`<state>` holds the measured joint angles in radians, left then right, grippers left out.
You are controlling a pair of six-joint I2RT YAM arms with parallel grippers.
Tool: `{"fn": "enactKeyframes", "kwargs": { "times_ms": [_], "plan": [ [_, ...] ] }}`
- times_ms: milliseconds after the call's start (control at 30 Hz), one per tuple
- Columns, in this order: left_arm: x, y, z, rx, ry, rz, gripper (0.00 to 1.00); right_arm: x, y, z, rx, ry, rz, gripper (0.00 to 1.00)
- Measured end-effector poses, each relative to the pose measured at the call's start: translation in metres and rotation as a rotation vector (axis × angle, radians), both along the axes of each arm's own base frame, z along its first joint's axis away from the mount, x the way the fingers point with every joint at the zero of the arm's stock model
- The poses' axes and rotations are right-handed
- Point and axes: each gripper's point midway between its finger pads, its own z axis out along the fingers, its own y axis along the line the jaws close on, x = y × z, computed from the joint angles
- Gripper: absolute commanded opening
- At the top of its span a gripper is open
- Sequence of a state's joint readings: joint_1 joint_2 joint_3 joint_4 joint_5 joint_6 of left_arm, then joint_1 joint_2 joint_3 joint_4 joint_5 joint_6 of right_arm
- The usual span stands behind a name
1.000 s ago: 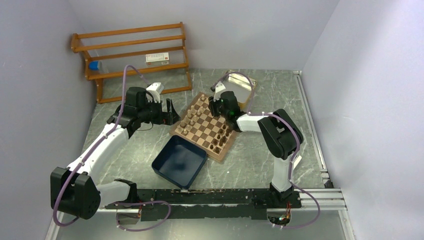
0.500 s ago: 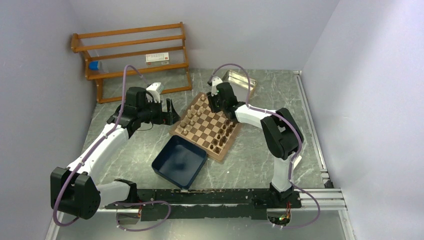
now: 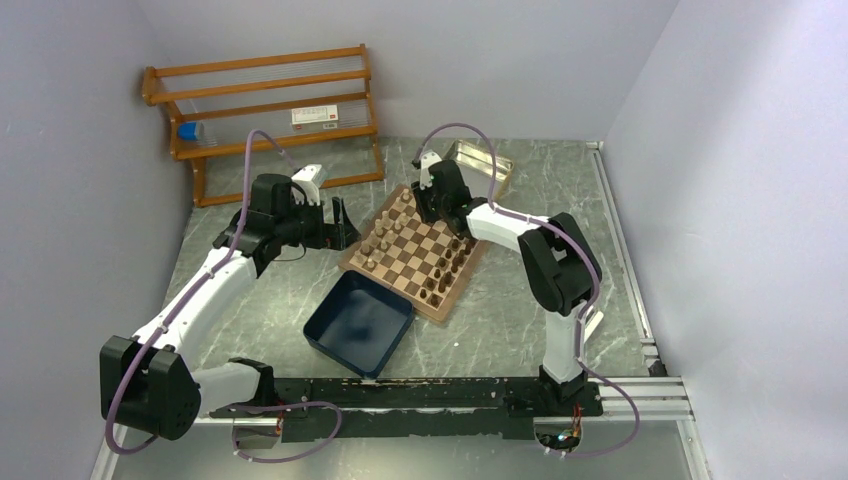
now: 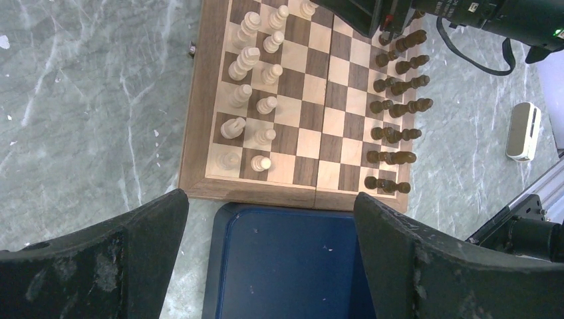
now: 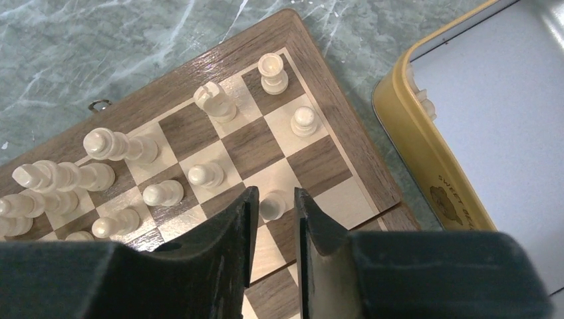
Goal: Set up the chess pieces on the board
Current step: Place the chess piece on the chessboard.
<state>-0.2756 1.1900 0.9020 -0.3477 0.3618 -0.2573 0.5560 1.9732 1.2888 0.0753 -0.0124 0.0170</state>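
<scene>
Grey-green marbled surface (image 3: 500, 320) carries the board (image 3: 415, 252) at its centre, set at an angle. A blue tray (image 4: 286, 266) lies just beside the board's near edge and a metal tin (image 5: 465, 133) beside its far corner.

Chess pieces: light pieces (image 4: 243, 63) stand in two rows along one side of the board and dark pieces (image 4: 399, 86) along the opposite side.

Right end effector (image 5: 274, 193): over the far corner of the board, fingers drawn narrow and pinching a light pawn (image 5: 272, 206) above a pale square in the second row.

Left end effector (image 4: 269, 195): spread wide and holding nothing, above the board's near edge and the tray.

Handling, as judged:
- Each piece is likely light, rigid and smooth, so a round body may slip or twist between flat fingers.
- The small base makes a piece easy to topple, and the neighbours stand close.
- Take hold just below the head, piece upright, fingers aligned with the open gaps between the rows.
</scene>
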Motion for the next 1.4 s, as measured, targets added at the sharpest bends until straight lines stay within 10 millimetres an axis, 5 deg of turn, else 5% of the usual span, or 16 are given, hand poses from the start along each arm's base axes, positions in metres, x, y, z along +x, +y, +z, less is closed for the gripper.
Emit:
{"fn": "enactKeyframes", "kwargs": {
  "times_ms": [700, 1000, 1400],
  "plan": [
    [0.000, 0.000, 0.001, -0.001, -0.003, 0.000, 0.99, 0.000, 0.000, -0.011, -0.032, 0.051, -0.002, 0.29],
    [0.000, 0.000, 0.001, -0.001, -0.003, 0.000, 0.99, -0.003, -0.002, -0.012, -0.046, 0.072, -0.001, 0.12],
    [0.000, 0.000, 0.001, -0.001, -0.003, 0.000, 0.99, 0.007, 0.006, -0.007, -0.023, 0.042, 0.008, 0.11]
  ]
}}
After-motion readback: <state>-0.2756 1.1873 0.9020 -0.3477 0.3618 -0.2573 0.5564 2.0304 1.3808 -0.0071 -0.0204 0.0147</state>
